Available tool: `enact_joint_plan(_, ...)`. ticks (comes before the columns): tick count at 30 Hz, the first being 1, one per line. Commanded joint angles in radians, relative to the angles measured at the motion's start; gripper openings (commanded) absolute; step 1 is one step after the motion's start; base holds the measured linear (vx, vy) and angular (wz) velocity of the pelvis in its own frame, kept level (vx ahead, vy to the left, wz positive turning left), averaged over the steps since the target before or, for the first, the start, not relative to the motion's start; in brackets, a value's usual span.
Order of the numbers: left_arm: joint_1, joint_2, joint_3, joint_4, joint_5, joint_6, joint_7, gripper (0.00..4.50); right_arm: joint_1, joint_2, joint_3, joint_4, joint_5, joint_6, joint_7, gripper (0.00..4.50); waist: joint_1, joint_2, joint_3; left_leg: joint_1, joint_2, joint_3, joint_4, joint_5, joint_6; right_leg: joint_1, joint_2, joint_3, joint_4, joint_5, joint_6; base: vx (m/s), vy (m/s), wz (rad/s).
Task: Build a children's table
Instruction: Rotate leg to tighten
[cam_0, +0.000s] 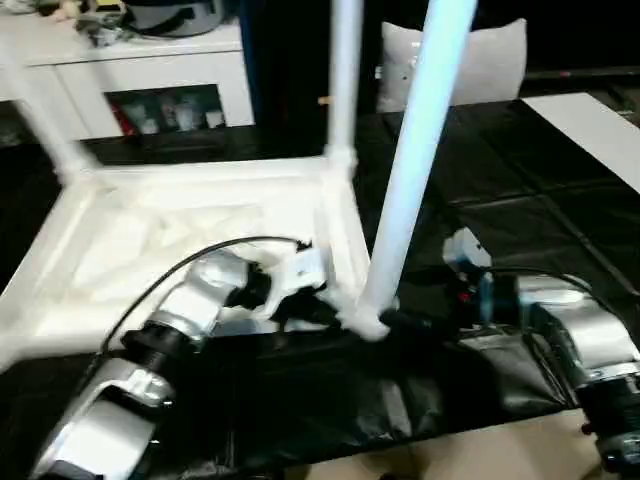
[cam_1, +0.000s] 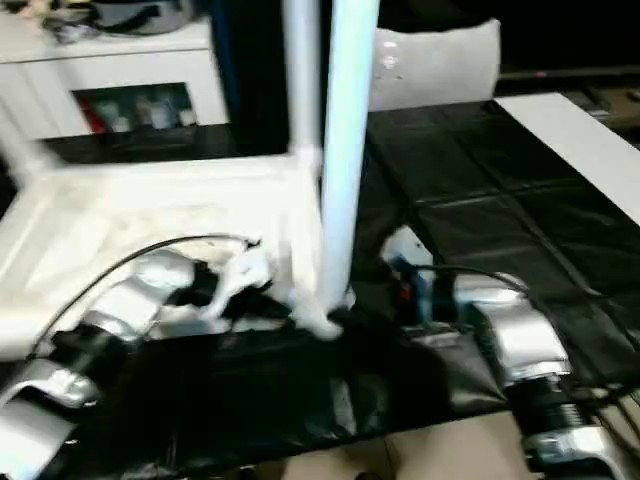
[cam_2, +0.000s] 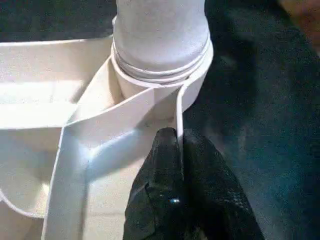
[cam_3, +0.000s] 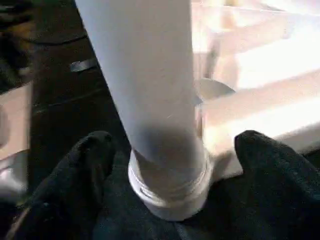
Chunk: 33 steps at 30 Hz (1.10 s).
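Your left gripper (cam_2: 179, 150) is pinching the thin rim of the upturned white plastic ribbed tabletop (cam_0: 180, 250), jaws together. Your right gripper (cam_3: 172, 160) is standing wide apart, the white tapered tube leg (cam_3: 145, 85) rising untouched between its fingers (cam_3: 90, 160).

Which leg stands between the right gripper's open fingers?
The near-right corner leg, the closest upright one. The right gripper straddles its base, fingers apart. The other upright legs stand at the far corners, clear of both grippers.
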Motion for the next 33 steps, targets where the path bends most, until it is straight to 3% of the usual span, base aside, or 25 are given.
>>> enact_joint_plan(1,-0.009,-0.006,-0.035,-0.05,0.0,-0.024,-0.056,0.0,-0.004,-0.01,0.008,-0.019,0.026,0.012,0.03,3.86,-0.006,-0.006,-0.072,0.029,0.065,-0.023,-0.08,-0.322,0.032,0.047,-0.07,0.051,-0.074,-0.385,-0.187,0.0,0.0,0.0)
enact_joint_plan(2,-0.006,-0.005,-0.04,-0.06,-0.004,-0.023,-0.069,0.0,-0.005,-0.01,0.012,-0.021,0.034,0.025,0.042,3.76,-0.006,-0.002,-0.071,0.031,0.066,-0.023,-0.08,-0.33,0.027,0.045,-0.069,0.051,-0.074,-0.375,-0.194,0.0,0.0,0.0)
enact_joint_plan(7,-0.009,-0.01,-0.046,-0.059,-0.007,-0.034,-0.075,0.0,-0.004,-0.012,0.025,-0.027,0.044,0.041,0.076,3.36,-0.005,-0.005,-0.072,0.026,0.064,-0.024,-0.08,-0.33,0.022,0.05,-0.072,0.051,-0.073,-0.385,-0.192,0.0,0.0,0.0)
enact_joint_plan(8,-0.01,-0.011,-0.046,-0.055,-0.007,-0.038,-0.075,0.0,-0.003,-0.013,0.027,-0.029,0.045,0.043,0.084,3.24,-0.006,-0.01,-0.072,0.026,0.063,-0.023,-0.08,-0.325,0.025,0.05,-0.071,0.05,-0.075,-0.394,-0.187,0.0,0.0,0.0)
enact_joint_plan(18,-0.011,-0.005,-0.044,-0.045,-0.002,-0.047,-0.067,0.0,-0.018,-0.002,0.038,-0.019,0.046,0.048,0.101,2.26,-0.005,-0.012,-0.072,0.026,0.063,-0.023,-0.079,-0.305,0.029,0.047,-0.071,0.05,-0.074,-0.407,-0.179,0.0,0.0,0.0)
enact_joint_plan(22,-0.01,-0.012,-0.032,-0.039,-0.008,-0.032,-0.047,0.0,-0.014,0.002,0.038,-0.031,0.056,0.069,0.098,2.08,-0.004,-0.01,-0.072,0.026,0.063,-0.023,-0.079,-0.301,0.029,0.047,-0.07,0.05,-0.074,-0.406,-0.178,0.0,0.0,0.0)
enact_joint_plan(25,-0.012,-0.041,-0.005,-0.047,-0.025,0.033,0.005,0.0,0.002,0.021,0.016,-0.07,0.069,0.116,0.023,2.05,-0.006,-0.01,-0.07,0.026,0.063,-0.023,-0.08,-0.305,0.025,0.048,-0.07,0.051,-0.076,-0.419,-0.174,0.0,0.0,0.0)
enact_joint_plan(28,-0.019,-0.069,0.015,-0.052,-0.023,0.093,0.071,0.0,0.002,0.057,-0.003,-0.084,0.041,0.135,-0.094,2.04,-0.013,-0.01,-0.067,0.028,0.059,-0.026,-0.08,-0.33,0.011,0.046,-0.071,0.047,-0.082,-0.474,-0.156,0.0,0.0,0.0)
enact_joint_plan(30,-0.038,-0.114,0.031,-0.028,0.001,0.142,0.183,0.0,-0.018,0.132,-0.035,-0.067,0.003,0.165,-0.27,2.03,-0.029,-0.009,-0.063,0.03,0.051,-0.03,-0.078,-0.362,0.0,0.041,-0.07,0.04,-0.098,-0.57,-0.11,0.0,0.0,0.0)
enact_joint_plan(31,-0.045,-0.135,0.042,-0.02,0.006,0.171,0.231,0.0,-0.027,0.16,-0.043,-0.056,-0.018,0.175,-0.335,2.0,-0.035,-0.01,-0.062,0.032,0.049,-0.03,-0.077,-0.366,-0.004,0.038,-0.068,0.038,-0.1,-0.579,-0.106,0.0,0.0,0.0)
enact_joint_plan(32,-0.045,-0.135,0.042,-0.02,0.006,0.171,0.231,0.0,-0.027,0.16,-0.043,-0.056,-0.018,0.175,-0.335,2.0,-0.047,-0.01,-0.06,0.027,0.044,-0.034,-0.078,-0.38,-0.01,0.043,-0.067,0.03,-0.105,-0.607,-0.09,0.0,0.0,0.0)
enact_joint_plan(33,-0.063,-0.177,0.065,-0.001,0.015,0.225,0.326,0.0,-0.044,0.207,-0.048,-0.035,-0.06,0.191,-0.447,1.99,-0.058,-0.011,-0.061,0.023,0.042,-0.037,-0.076,-0.384,-0.015,0.048,-0.067,0.024,-0.105,-0.629,-0.068,0.0,0.0,0.0)
